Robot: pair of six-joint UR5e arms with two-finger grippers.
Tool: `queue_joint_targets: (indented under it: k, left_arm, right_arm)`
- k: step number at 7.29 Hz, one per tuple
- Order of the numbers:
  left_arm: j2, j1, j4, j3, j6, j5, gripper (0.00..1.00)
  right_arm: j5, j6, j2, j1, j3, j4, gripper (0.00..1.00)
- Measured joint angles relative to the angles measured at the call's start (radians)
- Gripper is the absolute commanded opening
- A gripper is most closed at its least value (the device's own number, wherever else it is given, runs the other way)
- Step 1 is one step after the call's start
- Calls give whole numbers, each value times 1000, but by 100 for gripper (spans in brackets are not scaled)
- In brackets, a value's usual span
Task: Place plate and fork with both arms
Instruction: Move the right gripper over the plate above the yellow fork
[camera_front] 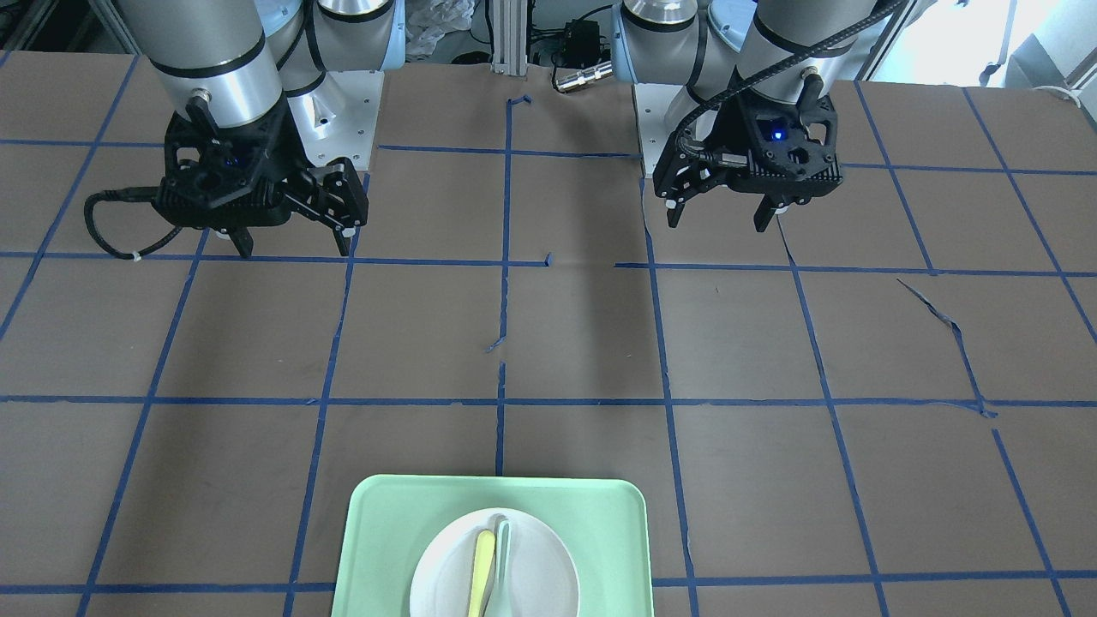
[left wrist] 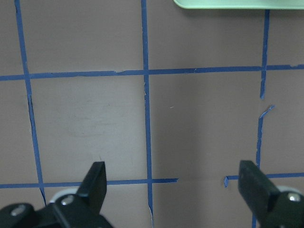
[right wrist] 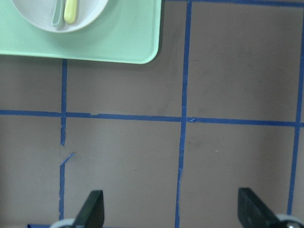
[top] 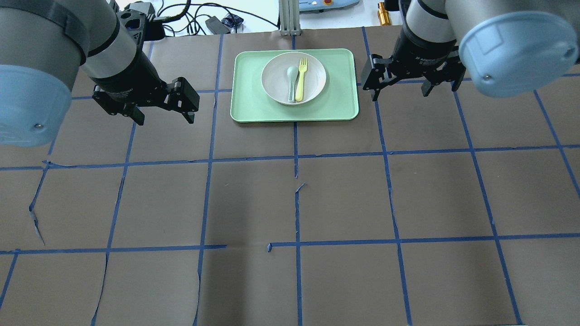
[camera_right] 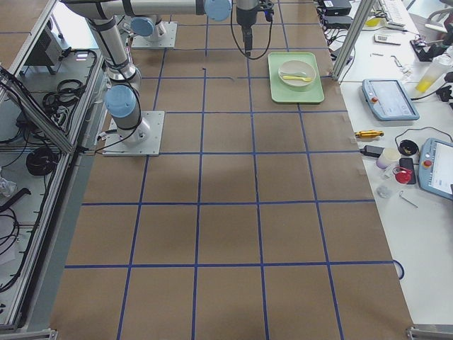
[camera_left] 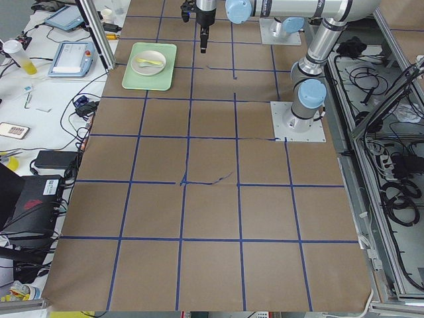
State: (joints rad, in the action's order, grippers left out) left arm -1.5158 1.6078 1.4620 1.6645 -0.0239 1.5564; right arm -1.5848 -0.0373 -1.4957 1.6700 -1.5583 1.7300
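Observation:
The off-white plate sits in the mint-green tray at the table's far middle. The pale-yellow fork lies in the plate beside a grey-green spoon. My left gripper hovers open and empty left of the tray. My right gripper hovers open and empty right of the tray. In the front-facing view the plate, fork and tray are at the bottom; the left gripper is on that view's right, the right gripper on its left. The right wrist view shows the plate and fork.
The table is brown paper with a blue tape grid, torn in places. A metal post and cables stand behind the tray. The left wrist view shows only the tray's edge. Side benches hold tablets and bottles.

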Motion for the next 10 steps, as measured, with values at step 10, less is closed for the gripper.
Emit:
queue_joint_targets:
  k: [10]
  left_arm:
    - [-1,0,4,12,1,6,100]
  right_arm:
    - [19,-166,813,132,626,236,95]
